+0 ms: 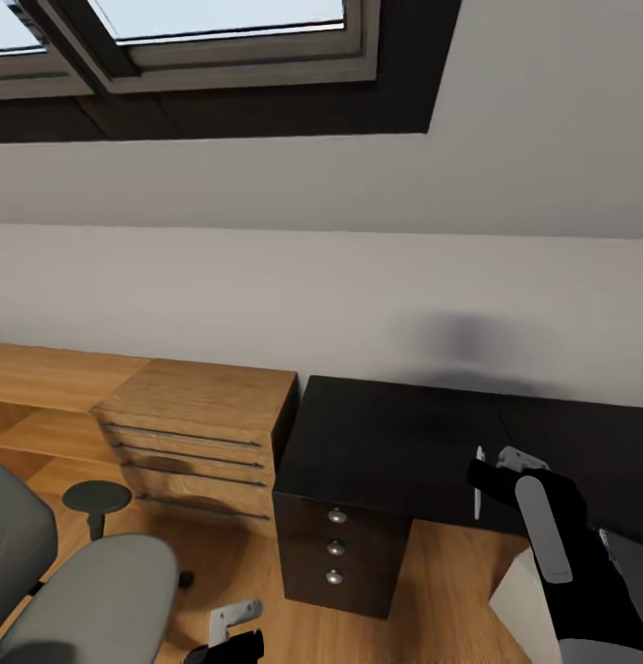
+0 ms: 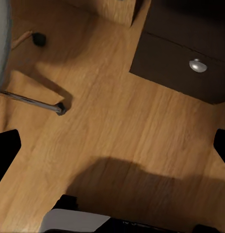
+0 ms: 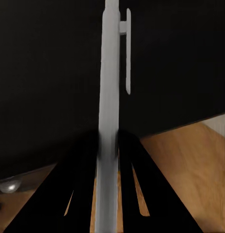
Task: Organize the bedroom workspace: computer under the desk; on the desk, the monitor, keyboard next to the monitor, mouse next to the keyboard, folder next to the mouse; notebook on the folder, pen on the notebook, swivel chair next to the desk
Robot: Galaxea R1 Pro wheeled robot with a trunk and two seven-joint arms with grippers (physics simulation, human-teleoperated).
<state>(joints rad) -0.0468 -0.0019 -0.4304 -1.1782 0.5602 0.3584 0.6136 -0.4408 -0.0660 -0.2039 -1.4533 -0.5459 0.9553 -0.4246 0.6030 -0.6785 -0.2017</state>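
My right gripper point(image 1: 492, 468) is shut on the pen point(image 1: 478, 484), a slim pale grey pen with a clip, held upright just above the front edge of the black desk point(image 1: 404, 433). In the right wrist view the pen point(image 3: 110, 97) runs up between the two black fingers point(image 3: 81, 165), with the desk top point(image 3: 44, 73) behind it. The grey swivel chair point(image 1: 100, 590) stands at the lower left, a round black armrest point(image 1: 97, 498) beside its seat. My left gripper point(image 1: 233, 627) hangs low and open over the wood floor, between the chair and the desk drawers point(image 1: 335, 544).
A low wooden shelf unit point(image 1: 192, 433) with drawers adjoins the desk's left end. A pale boxy shape point(image 1: 515, 590) sits under the desk, half hidden by my right arm. In the left wrist view, a chrome chair leg point(image 2: 30, 99) and a desk drawer point(image 2: 180, 63) are seen. A skylight point(image 1: 220, 28) is overhead.
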